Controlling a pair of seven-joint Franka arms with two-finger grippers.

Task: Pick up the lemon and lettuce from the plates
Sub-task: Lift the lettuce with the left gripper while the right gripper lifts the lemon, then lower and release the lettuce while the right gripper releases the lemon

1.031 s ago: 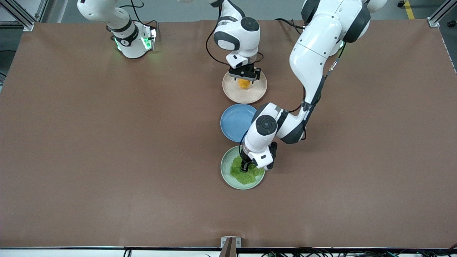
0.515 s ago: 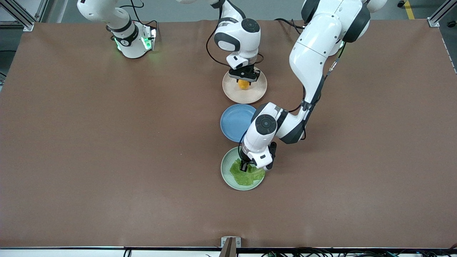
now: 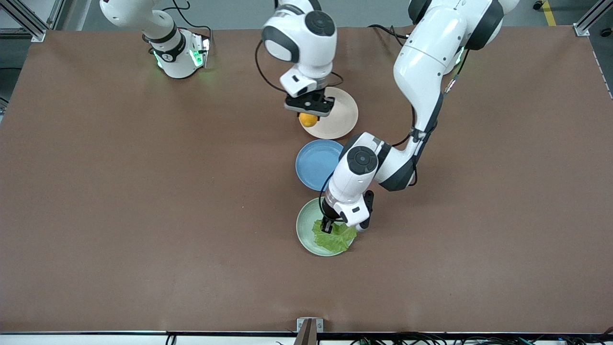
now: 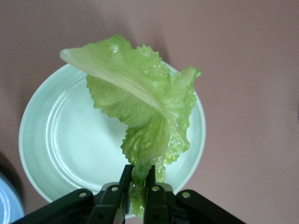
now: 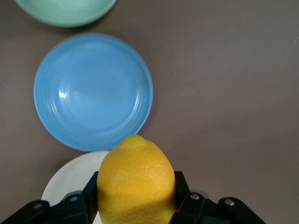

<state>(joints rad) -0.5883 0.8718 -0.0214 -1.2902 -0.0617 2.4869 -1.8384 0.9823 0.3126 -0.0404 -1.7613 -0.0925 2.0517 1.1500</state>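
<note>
My right gripper (image 3: 309, 111) is shut on the orange-yellow lemon (image 3: 308, 119) and holds it in the air over the edge of the beige-pink plate (image 3: 341, 116). In the right wrist view the lemon (image 5: 135, 181) sits between the fingers. My left gripper (image 3: 329, 224) is shut on the crinkled green lettuce (image 3: 335, 236) and holds it just above the mint green plate (image 3: 305, 226). In the left wrist view the lettuce (image 4: 140, 107) hangs from the gripper (image 4: 138, 179) over the plate (image 4: 60, 140).
An empty blue plate (image 3: 316, 164) lies between the two other plates; it also shows in the right wrist view (image 5: 93, 91). Brown table surface spreads wide toward both ends.
My right gripper has lifted the lemon off the beige-pink plate and moved toward the right arm's end. My left gripper has raised the lettuce, which now hangs bunched.
</note>
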